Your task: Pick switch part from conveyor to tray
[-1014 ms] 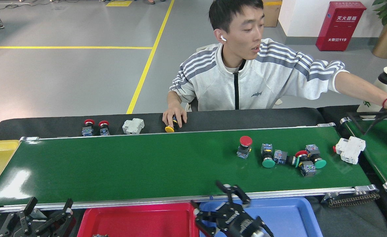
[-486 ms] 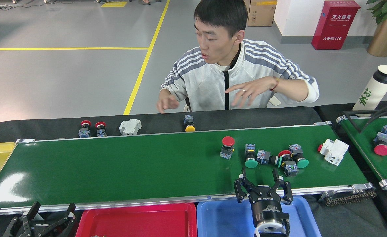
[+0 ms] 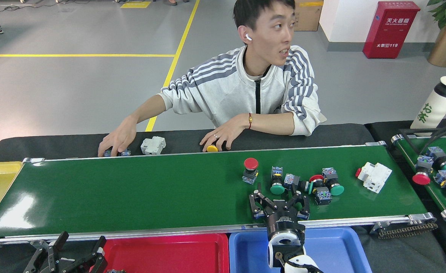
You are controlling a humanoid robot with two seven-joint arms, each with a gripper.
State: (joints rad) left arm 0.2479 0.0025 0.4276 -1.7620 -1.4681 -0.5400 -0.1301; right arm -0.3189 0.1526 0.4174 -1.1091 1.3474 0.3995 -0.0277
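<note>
The right pincer [image 3: 279, 196] is black, with linked metal fingers on a black cylindrical wrist, then a white ring and glossy white arm shell. The left pincer [image 3: 73, 253] is black too.

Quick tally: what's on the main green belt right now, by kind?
On the conveyor:
Push-button switches: 5
White breaker-style block: 1
Total: 6
</note>
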